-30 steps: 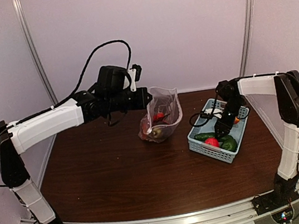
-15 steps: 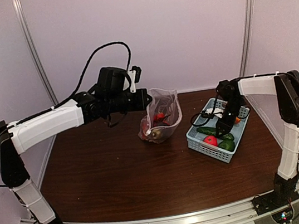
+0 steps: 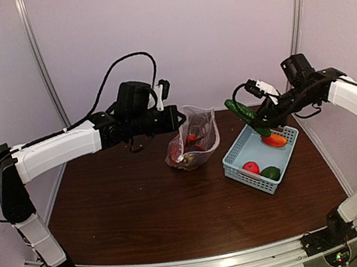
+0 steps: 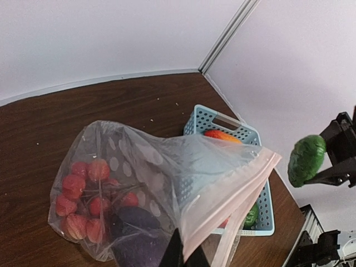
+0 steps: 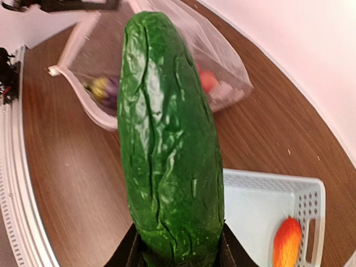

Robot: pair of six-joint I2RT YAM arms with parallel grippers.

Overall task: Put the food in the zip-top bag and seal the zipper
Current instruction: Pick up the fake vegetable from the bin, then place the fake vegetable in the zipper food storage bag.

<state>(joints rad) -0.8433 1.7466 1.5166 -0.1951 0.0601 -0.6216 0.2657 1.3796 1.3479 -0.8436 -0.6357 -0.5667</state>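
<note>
Dark wood table (image 3: 143,212) (pale walls (image 3: 216,27)); left gripper (image 3: 178,115) pinches bag (image 3: 198,140), right gripper (image 3: 258,123) clamps cucumber (image 3: 242,114).

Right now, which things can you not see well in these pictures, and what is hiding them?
Right gripper: in the right wrist view the cucumber hides its tips.
Left gripper: left wrist view, bottom edge cuts it off where it pinches the zip-top bag.
Red tomato and green lump: left wrist view, mostly behind the bag; top view, too small.

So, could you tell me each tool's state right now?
Left tool: shut on the clear crinkly zip-top bag.
Right tool: shut on the long green cucumber.
</note>
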